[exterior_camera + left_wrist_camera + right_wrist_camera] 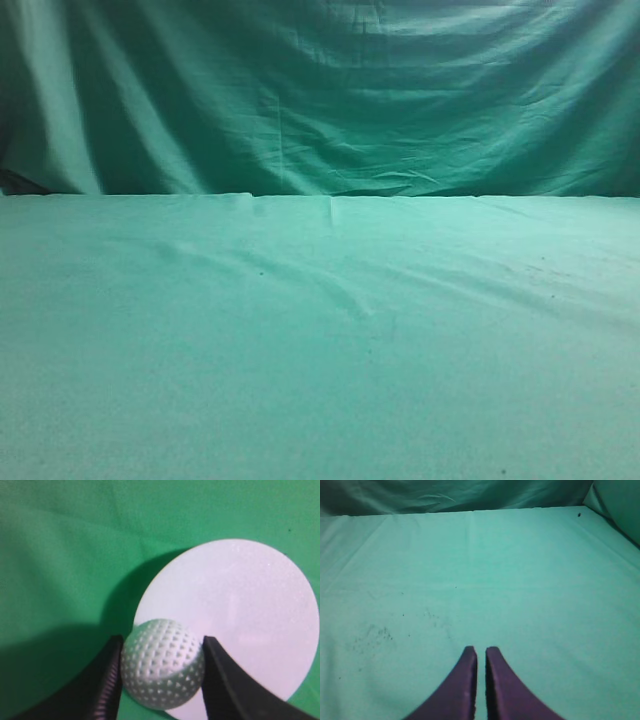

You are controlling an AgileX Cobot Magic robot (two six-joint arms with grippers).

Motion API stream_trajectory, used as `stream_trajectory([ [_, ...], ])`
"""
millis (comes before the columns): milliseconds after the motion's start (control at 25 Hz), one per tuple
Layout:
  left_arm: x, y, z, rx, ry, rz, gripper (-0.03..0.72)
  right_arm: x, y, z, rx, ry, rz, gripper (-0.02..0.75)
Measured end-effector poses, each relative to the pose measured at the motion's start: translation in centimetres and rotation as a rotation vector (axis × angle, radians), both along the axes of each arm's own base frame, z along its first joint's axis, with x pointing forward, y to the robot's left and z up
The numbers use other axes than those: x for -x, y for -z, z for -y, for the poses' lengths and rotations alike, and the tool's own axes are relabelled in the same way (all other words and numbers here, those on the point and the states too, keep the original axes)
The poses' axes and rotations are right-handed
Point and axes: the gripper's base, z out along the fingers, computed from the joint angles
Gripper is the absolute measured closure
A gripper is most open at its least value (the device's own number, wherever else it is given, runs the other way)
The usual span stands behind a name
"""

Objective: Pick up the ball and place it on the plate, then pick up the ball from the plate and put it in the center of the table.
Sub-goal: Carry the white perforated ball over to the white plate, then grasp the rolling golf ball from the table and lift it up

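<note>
In the left wrist view the white dimpled ball (162,662) sits between the two black fingers of my left gripper (162,667), which is shut on it. The ball is over the near left edge of a round white plate (235,620) that lies on the green table cloth (60,570). I cannot tell whether the ball touches the plate. My right gripper (481,652) is shut and empty above bare green table (520,570). The exterior view shows only the green table (320,340); no ball, plate or gripper appears there.
A draped green cloth backdrop (320,90) hangs behind the table's far edge. It also shows along the top of the right wrist view (445,495). Small dark specks dot the cloth at the left of the right wrist view (370,635).
</note>
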Motion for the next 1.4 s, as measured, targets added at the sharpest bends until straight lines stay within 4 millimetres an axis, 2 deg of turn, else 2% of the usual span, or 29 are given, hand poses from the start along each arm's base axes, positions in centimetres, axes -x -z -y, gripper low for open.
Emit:
stream_trajectory([
  [400,-0.7,0.6,0.7,0.078,0.024,0.046,0.375,0.0,0.0,0.0,0.000,0.000,0.000,0.682],
  [560,-1.0,0.5,1.4,0.156,0.057,0.078,0.096,0.0,0.0,0.0,0.000,0.000,0.000,0.682],
  [640,-1.3,0.0,1.6,0.175,0.067,0.081,0.033,0.0,0.0,0.0,0.000,0.000,0.000,0.682],
  [760,-2.1,-1.5,1.8,0.204,0.089,0.083,0.044,0.0,0.0,0.0,0.000,0.000,0.000,0.682],
  [880,-2.9,-3.8,2.3,0.271,0.137,0.088,0.234,0.0,0.0,0.0,0.000,0.000,0.000,0.682],
  [1040,-3.3,-6.9,3.9,0.410,0.268,0.160,0.577,0.0,0.0,0.0,0.000,0.000,0.000,0.682],
  [1080,-3.1,-7.7,4.2,0.432,0.302,0.192,0.622,0.0,0.0,0.0,0.000,0.000,0.000,0.682],
  [1160,-2.6,-9.6,4.8,0.445,0.370,0.270,0.688,0.0,0.0,0.0,0.000,0.000,0.000,0.682],
  [1400,0.7,-15.1,6.8,0.374,0.495,0.417,0.688,0.0,0.0,0.0,0.000,0.000,0.000,0.682],
])
